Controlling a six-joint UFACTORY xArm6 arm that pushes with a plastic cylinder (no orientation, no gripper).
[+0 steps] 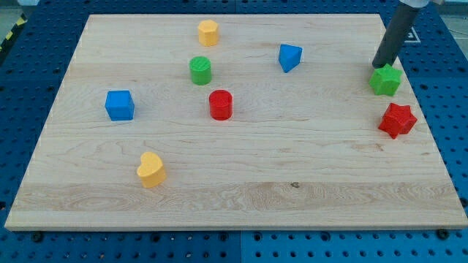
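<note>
Laboratory test bench for robot manipulation. A pale wooden board [234, 168] lies on a blue perforated tabletop [29, 66] with a regular grid of holes, as on a fixture plate. A black-and-white fiducial marker [406, 33] sits at the view's top right, and a yellow-and-black hazard stripe [10, 32] at the top left. Small moulded coloured blocks, such as a blue cube [119, 105] and a red star [397, 120], are scattered on the board beside a dark rod [393, 36].
</note>
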